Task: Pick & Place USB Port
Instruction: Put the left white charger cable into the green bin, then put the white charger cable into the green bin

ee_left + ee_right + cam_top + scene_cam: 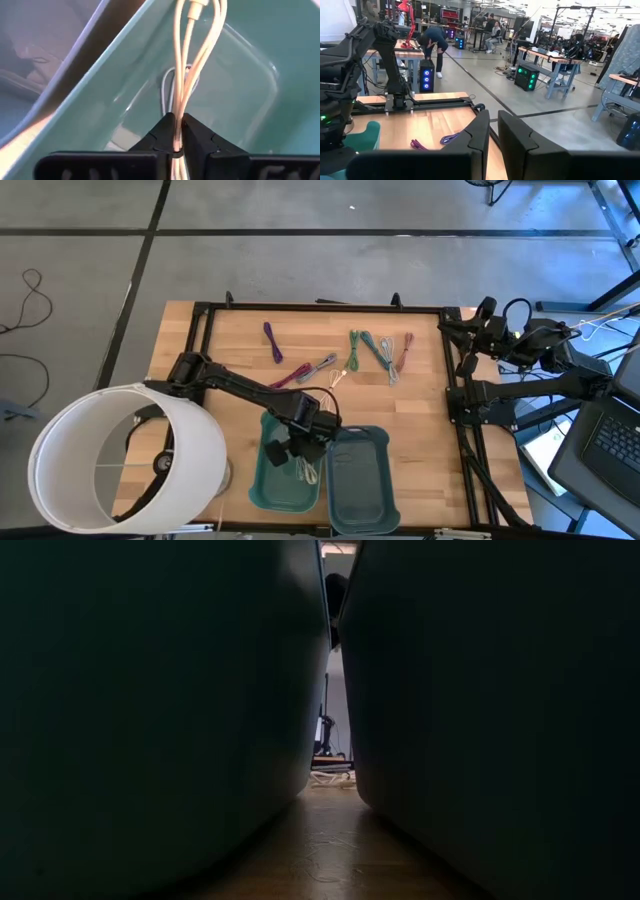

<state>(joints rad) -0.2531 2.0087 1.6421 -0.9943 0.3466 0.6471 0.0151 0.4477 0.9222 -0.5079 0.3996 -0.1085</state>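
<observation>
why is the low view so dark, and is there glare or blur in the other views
Low view: two bins stand right against the lens, their dark walls filling the picture and leaving a lit slit of table and room. Left wrist view: the left gripper pinches a white cable over the teal bin, whose glossy floor shows soft glare. High view: evenly lit, the white lampshade brightest.

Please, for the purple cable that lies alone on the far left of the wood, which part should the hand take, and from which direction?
Take the purple cable near its middle, coming straight down from above, fingers closing across its width. It lies flat as a short folded bundle, running roughly away from the bins, with bare wood on both sides and its neighbours well apart. This is a judgement from the high view only.
</observation>
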